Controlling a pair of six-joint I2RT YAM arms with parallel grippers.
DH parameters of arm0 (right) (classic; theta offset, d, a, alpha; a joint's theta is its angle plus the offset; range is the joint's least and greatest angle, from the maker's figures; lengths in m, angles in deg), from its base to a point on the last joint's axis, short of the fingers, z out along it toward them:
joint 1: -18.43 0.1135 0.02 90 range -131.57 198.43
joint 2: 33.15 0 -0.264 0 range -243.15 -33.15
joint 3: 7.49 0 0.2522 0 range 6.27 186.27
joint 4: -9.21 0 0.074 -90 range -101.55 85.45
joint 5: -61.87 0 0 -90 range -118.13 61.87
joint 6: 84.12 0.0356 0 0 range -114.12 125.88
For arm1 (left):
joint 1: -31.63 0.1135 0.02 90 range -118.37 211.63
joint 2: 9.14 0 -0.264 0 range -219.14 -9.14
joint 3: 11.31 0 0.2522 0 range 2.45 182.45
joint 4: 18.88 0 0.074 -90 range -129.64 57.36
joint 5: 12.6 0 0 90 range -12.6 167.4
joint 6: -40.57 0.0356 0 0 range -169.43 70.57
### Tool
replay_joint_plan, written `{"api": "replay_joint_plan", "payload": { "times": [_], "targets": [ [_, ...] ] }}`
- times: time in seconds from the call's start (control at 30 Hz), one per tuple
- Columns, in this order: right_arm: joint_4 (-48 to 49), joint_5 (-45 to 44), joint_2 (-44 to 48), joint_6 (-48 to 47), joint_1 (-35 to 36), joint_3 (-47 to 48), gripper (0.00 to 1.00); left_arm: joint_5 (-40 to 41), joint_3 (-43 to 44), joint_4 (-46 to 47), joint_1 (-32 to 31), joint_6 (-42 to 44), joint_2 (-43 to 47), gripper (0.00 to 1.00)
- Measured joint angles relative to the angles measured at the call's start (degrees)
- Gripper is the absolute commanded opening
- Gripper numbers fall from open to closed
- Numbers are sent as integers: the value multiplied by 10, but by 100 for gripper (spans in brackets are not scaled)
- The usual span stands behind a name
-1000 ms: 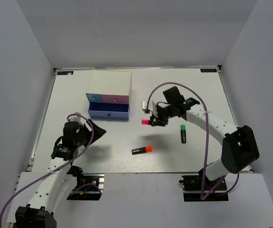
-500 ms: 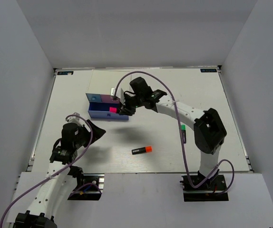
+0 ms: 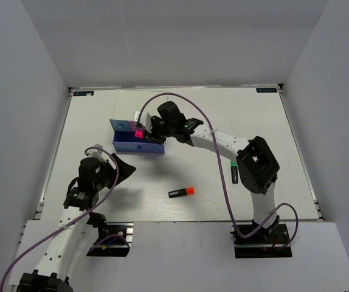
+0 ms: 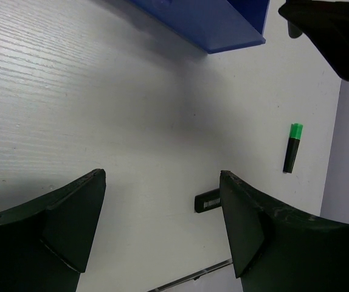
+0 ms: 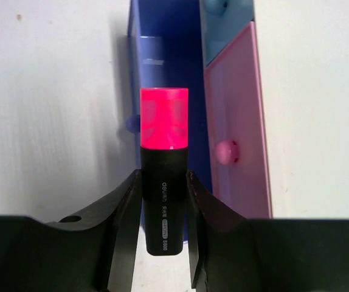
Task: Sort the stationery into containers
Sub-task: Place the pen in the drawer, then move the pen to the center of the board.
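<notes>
My right gripper (image 3: pixel 140 130) is shut on the pink-ended highlighter (image 5: pixel 163 176) and holds it above the pulled-out dark-blue drawer (image 3: pixel 139 146) of the cream-topped box (image 3: pixel 139 102). In the right wrist view the dark-blue drawer (image 5: pixel 162 67) lies under the pen, next to the pink front (image 5: pixel 238 176) and light-blue front (image 5: pixel 226 18). The orange-ended highlighter (image 3: pixel 182 192) lies mid-table. The green-ended highlighter (image 3: pixel 234 171) lies to the right, partly under the right arm. My left gripper (image 3: pixel 121 166) is open and empty, low at the left. The eraser and small pieces do not show.
White walls enclose the table on three sides. In the left wrist view, the blue drawer (image 4: pixel 205 24), the green highlighter (image 4: pixel 292 148) and the black end of the orange one (image 4: pixel 208 201) show past the open fingers (image 4: pixel 247 225).
My right gripper has carried the pink highlighter left from mid-table to above the open dark-blue drawer. The left arm has hardly moved.
</notes>
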Motion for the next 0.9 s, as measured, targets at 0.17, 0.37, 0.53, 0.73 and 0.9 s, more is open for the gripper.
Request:
{"api": "replay_joint_plan", "payload": {
  "times": [0.17,0.37,0.53,0.73,0.9],
  "targets": [
    [19,-19,-25,-19,0,6,7,-6,0,0,0,2,-2,85],
    [30,-33,-53,-37,0,6,40,-10,0,0,0,4,-1,85],
    [31,-42,-57,-42,0,6,51,-21,1,-1,0,10,-2,87],
    [21,-26,-23,-39,-1,-12,51,-51,37,1,0,43,-39,87],
    [13,-7,45,-16,-3,-27,26,-91,88,25,-2,83,-97,87]
  ]
}}
